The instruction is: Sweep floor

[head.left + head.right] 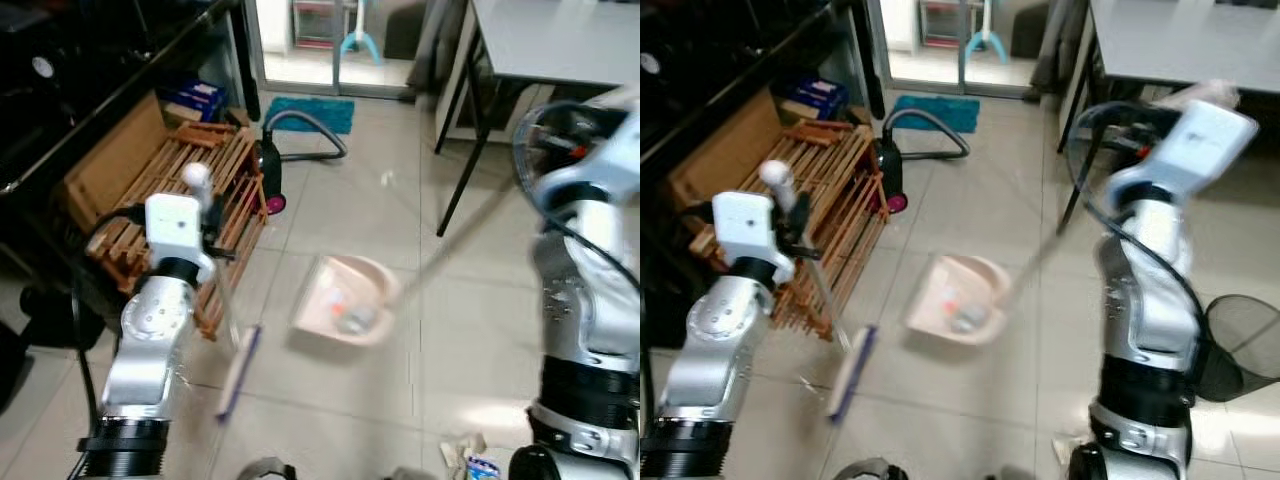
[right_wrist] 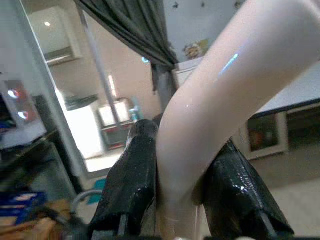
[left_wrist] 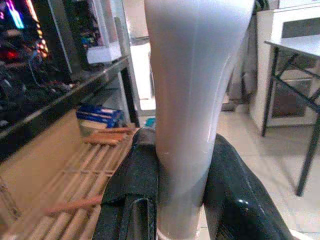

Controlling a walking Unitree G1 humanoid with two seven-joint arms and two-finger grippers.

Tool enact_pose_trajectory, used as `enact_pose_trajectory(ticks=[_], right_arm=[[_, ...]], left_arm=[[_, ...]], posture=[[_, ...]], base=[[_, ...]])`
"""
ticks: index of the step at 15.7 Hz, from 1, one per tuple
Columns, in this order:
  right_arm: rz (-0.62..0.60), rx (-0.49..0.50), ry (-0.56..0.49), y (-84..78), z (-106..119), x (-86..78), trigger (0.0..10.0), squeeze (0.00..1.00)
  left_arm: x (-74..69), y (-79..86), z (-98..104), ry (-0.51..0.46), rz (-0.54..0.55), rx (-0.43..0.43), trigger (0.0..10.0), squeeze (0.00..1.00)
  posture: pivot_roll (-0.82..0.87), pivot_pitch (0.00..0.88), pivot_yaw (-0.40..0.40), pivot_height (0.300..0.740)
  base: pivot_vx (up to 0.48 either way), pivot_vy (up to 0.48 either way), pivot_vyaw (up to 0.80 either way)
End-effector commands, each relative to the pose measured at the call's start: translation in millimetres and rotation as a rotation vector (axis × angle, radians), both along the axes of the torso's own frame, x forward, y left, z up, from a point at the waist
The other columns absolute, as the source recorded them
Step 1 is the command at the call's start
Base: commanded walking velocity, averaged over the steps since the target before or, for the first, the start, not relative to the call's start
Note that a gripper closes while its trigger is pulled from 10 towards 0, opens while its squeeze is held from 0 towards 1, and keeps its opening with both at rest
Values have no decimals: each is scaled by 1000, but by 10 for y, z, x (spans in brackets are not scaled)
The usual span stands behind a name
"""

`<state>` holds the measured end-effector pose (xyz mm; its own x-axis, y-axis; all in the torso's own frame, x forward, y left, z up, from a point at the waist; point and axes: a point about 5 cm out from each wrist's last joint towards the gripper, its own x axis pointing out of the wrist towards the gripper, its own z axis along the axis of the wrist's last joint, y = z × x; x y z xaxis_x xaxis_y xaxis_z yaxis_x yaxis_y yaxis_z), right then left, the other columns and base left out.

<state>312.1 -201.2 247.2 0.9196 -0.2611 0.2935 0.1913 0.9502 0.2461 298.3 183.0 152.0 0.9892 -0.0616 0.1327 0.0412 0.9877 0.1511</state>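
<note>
Pale tiled floor (image 1: 330,420), glossy under the light, with a wooden rack (image 1: 200,190) leaning by the dark shelving on the left, a vacuum (image 1: 270,170) and its hose beside it, a teal mat (image 1: 310,112) at the doorway, and a grey desk (image 1: 560,40) on thin black legs to the right. Mid-floor sits the pink dustpan (image 1: 345,300), some debris inside, its long handle running up toward the right arm. The broom (image 1: 238,370) stands left of it, head on the tiles, well apart from the pan. The right eye view adds a black mesh bin (image 1: 1240,340) at the right edge. From the left wrist, the left pincer (image 3: 182,200) is clamped tight around the broom's pale grey handle; from the right wrist, the right pincer (image 2: 182,200) squeezes the dustpan's pinkish handle, a curtain (image 2: 130,25) hanging behind.
</note>
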Motion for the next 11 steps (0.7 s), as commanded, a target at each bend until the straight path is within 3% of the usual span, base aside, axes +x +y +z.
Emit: enact_pose_trajectory(ticks=[1,6,11], right_arm=[[-21,3,-77,-57,149,-43,10000,0],[-20,18,-73,-50,138,-35,10000,0],[-16,26,-75,-45,136,-28,10000,0]], left_arm=[[6,-31,84,-43,-9,10,10000,0],[16,-15,86,-44,-7,9,10000,0],[20,-16,81,-45,-7,9,10000,0]], posture=[[-23,65,53,740],[-21,62,51,740],[-20,59,52,740]], base=[[390,0,0],[388,0,0],[387,0,-578]])
